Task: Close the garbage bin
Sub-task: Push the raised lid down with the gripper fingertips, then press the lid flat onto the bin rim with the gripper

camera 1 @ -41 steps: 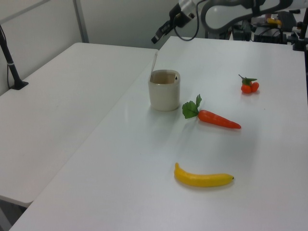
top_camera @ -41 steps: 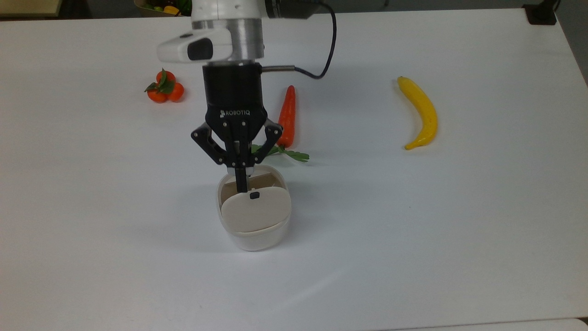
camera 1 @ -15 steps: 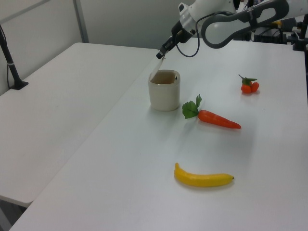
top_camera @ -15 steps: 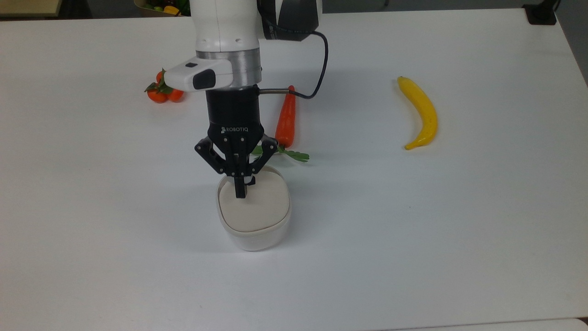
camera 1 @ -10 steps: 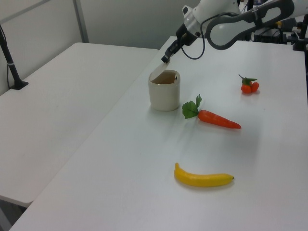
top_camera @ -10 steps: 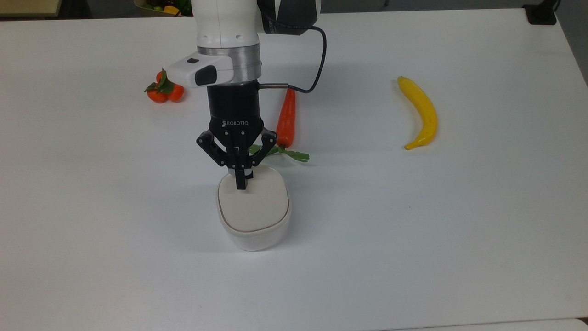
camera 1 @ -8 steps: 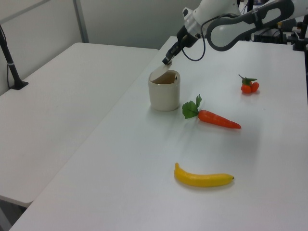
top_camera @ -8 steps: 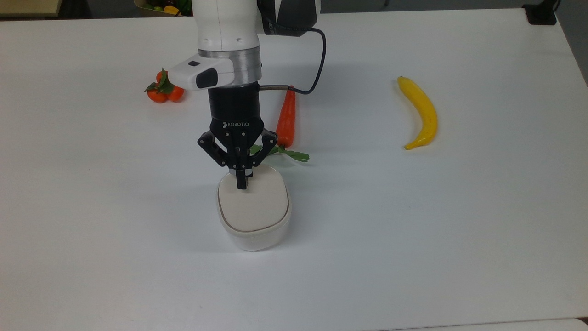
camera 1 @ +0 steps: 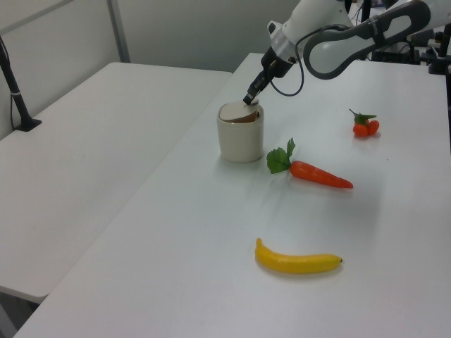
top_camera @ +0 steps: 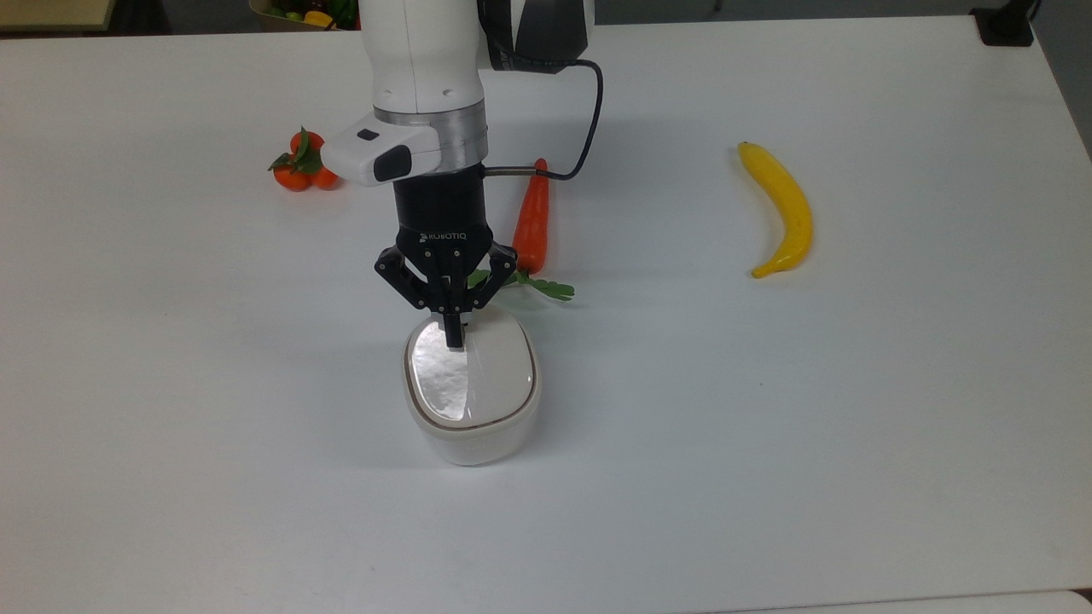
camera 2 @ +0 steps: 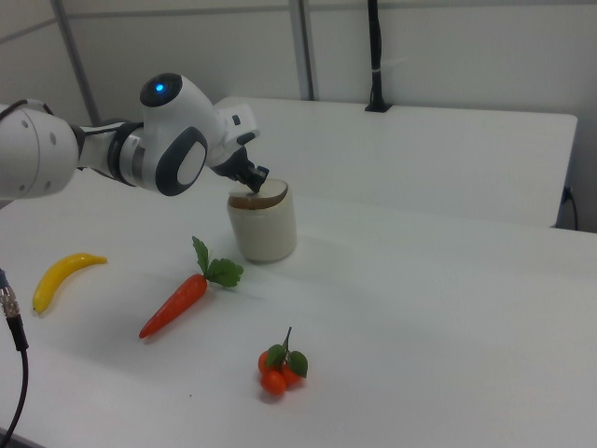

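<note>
In the top view you see a white table (top_camera: 853, 426) with the bin (top_camera: 472, 388) standing near its middle. The bin's lid (top_camera: 472, 373) lies almost flat over the opening, with a thin dark line around its edge. Your gripper (top_camera: 453, 334) points down at the lid's far edge, its fingers pressed together and the tips touching the lid. A carrot (top_camera: 532, 223) lies just behind the bin, tangerines (top_camera: 304, 162) sit toward the top view's left, and a banana (top_camera: 783, 208) lies well apart toward the top view's right.

In the left view the bin (camera 1: 240, 134) stands on the table, the gripper (camera 1: 249, 98) reaching down to the lid from the arm (camera 1: 338, 32). The lid is slightly raised at the side under the tips. The carrot (camera 1: 316, 172) lies beside the bin, the banana (camera 1: 297, 260) nearer the camera, the tangerines (camera 1: 365, 125) farther back.

In the right view the gripper (camera 2: 256, 177) rests on the lid of the bin (camera 2: 264, 224). The carrot (camera 2: 177, 301), banana (camera 2: 61, 276) and tangerines (camera 2: 280, 370) lie around it.
</note>
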Robot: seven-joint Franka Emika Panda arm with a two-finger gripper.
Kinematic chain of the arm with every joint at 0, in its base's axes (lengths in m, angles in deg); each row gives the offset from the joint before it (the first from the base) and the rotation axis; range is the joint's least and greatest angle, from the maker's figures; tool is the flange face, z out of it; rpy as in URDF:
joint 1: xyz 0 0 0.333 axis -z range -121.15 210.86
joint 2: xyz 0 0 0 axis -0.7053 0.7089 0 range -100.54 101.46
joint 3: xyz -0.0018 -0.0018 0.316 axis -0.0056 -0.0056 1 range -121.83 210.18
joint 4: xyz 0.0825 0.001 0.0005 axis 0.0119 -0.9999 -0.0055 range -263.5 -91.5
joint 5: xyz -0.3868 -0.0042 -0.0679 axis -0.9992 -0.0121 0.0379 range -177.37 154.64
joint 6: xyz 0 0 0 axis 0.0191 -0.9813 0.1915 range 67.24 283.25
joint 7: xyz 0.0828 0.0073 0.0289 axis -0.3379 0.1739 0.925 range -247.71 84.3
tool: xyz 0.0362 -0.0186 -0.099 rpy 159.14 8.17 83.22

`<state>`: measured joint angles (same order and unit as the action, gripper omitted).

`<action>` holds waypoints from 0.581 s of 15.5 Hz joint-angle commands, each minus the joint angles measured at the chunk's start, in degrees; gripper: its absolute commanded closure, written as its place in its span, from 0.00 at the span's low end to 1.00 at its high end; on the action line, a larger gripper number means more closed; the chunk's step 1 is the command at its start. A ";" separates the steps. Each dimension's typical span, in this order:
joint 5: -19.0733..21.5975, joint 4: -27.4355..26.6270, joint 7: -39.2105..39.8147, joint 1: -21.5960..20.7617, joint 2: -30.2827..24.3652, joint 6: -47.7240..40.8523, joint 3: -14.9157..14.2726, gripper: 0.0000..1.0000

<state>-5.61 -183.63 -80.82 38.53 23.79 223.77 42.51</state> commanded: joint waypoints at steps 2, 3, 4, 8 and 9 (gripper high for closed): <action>-0.66 -2.56 0.87 -0.09 -1.27 -1.46 0.26 1.00; -0.75 -2.56 0.79 -0.09 -1.27 -1.46 0.44 1.00; -0.75 -2.56 0.79 -0.09 -0.75 -1.46 0.44 1.00; -1.10 -2.48 0.70 -0.09 0.22 -1.46 0.52 1.00; -1.10 -2.48 0.70 -0.18 0.39 -1.37 0.52 1.00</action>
<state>-5.83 -184.98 -80.72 38.48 24.09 223.74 42.75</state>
